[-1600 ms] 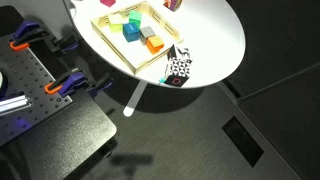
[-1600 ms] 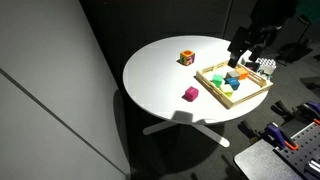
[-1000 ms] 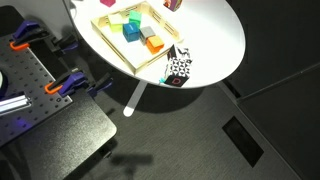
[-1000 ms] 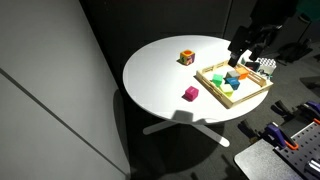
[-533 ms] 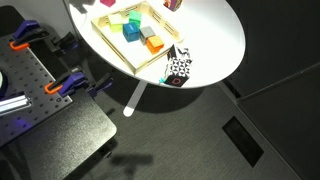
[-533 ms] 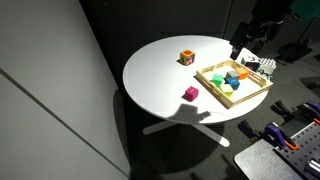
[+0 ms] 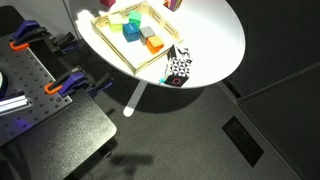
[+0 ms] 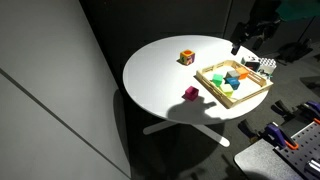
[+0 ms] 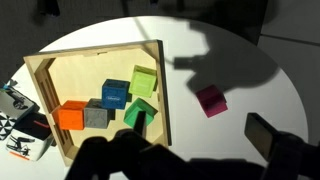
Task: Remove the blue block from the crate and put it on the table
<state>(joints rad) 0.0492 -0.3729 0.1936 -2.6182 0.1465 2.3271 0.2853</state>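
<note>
The blue block (image 9: 115, 93) lies inside the wooden crate (image 9: 95, 55), between a light green block (image 9: 143, 80), a dark green block (image 9: 140, 112), a grey block and an orange block (image 9: 70, 115). It also shows in both exterior views (image 7: 131, 32) (image 8: 232, 77), in the crate (image 7: 112, 45) (image 8: 215, 89). My gripper (image 9: 200, 128) is open and empty. It hangs above the crate's edge and the white table (image 9: 230, 70), clear of the blocks. In an exterior view it hovers over the crate's far side (image 8: 243, 42).
A magenta block (image 9: 211, 100) (image 8: 190, 93) and an orange-patterned block (image 8: 187, 58) lie on the table outside the crate. A black-and-white patterned cube (image 7: 178, 68) (image 9: 15, 135) sits by the crate near the table edge. A dark bench with orange clamps (image 7: 30, 80) stands beside the table.
The gripper has risen a little and drawn back above the crate's far side. The blocks have not moved.
</note>
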